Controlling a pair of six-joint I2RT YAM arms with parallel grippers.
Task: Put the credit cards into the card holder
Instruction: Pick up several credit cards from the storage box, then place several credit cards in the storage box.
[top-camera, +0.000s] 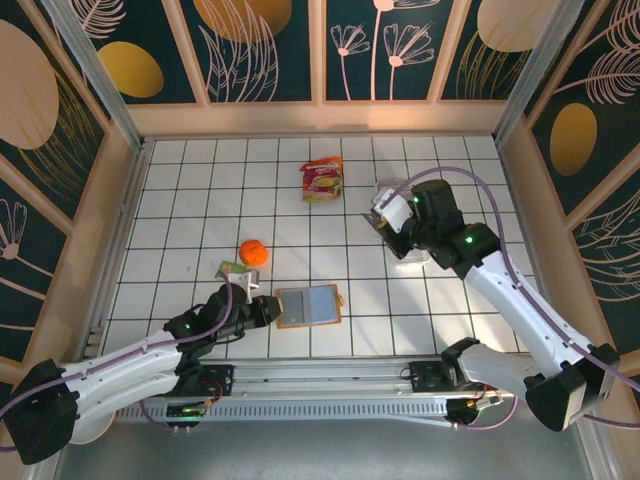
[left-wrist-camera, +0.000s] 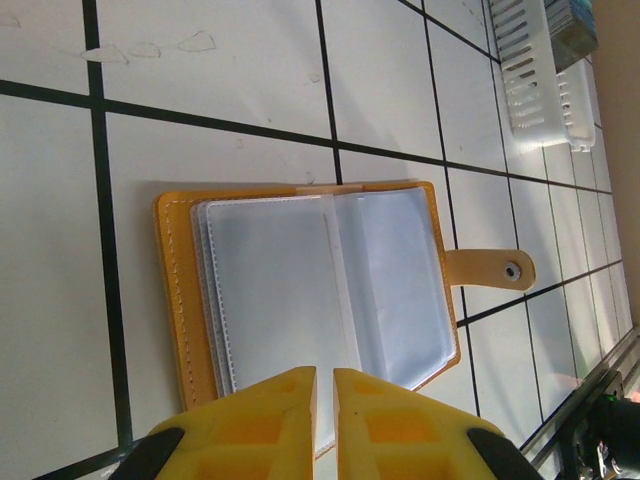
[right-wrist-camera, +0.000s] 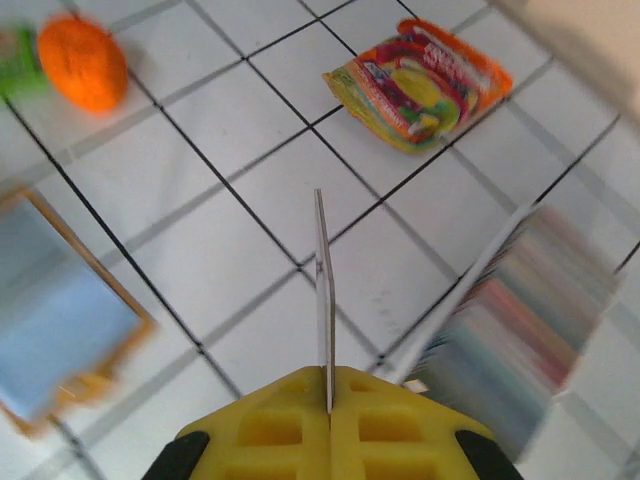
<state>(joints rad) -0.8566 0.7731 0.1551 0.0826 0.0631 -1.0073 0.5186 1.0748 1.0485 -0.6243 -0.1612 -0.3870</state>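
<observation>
Now, scanning from the left side. The left gripper (top-camera: 270, 308) lies low on the white tiled table (top-camera: 180, 200), its tip at the left edge of the card holder (top-camera: 310, 306). In my left wrist view the yellow fingers (left-wrist-camera: 260, 420) overlap the holder's near edge with only a slit between them. Whether they pinch a sleeve I cannot tell.

The card holder (left-wrist-camera: 300, 290) lies open and flat, clear sleeves up, clasp tab (left-wrist-camera: 490, 268) pointing away from the spine. Bare tiles ring it on the far and right sides.

Just beyond the left gripper sit a small green item (top-camera: 232, 268) and the orange ball (top-camera: 252, 252), close together and apart from the holder. The snack packet (top-camera: 322, 180) lies farther back, with free tiles between it and the ball.

Moving right, the right gripper (top-camera: 382, 222) is raised above the table, well apart from the holder. Its jaws are closed tight on one credit card (right-wrist-camera: 323, 290), seen edge-on and upright. Beside it is the clear tray (right-wrist-camera: 470, 290) with a blurred row of cards (right-wrist-camera: 540, 310), near the right wall. The tiles between tray and holder are open.
</observation>
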